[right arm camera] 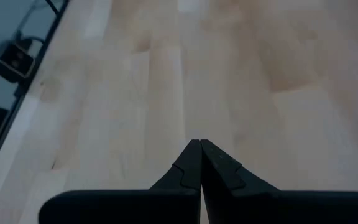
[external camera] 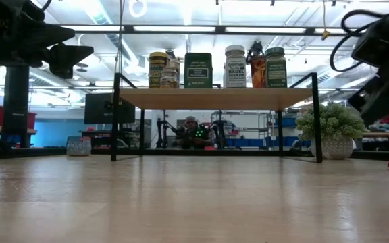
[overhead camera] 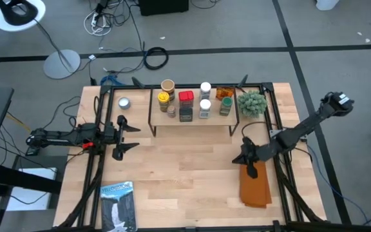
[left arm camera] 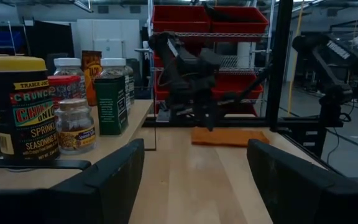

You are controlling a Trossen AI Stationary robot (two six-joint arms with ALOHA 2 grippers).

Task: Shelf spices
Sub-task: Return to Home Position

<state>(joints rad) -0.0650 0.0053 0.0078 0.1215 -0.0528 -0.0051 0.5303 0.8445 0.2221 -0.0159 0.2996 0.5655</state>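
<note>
Spices (external camera: 198, 71) all up on the shelf (external camera: 215, 98), both arms empty and off it.

The shelf's long axis runs left-right along the table's far side. The left gripper (overhead camera: 134, 137) sits just off its left front corner, raised to about jar height, fingers spread with nothing between them, aimed across the table parallel to the board. The right gripper (right arm camera: 200, 144) is near the shelf's right front leg, over the far end of the orange cloth (overhead camera: 256, 188), fingers pinched together on nothing and facing bare tabletop. The left is closer to the jars, so my read is that its retreat should go straight back, away from the shelf end.

Readable text: yellow-lidded jar (left arm camera: 14, 106) "TRADER…", "CRUNC…", "SEASONING"; white-lidded jar (external camera: 235, 67) "BAGEL". The green tin (left arm camera: 110, 102) has print too small to read.
</note>
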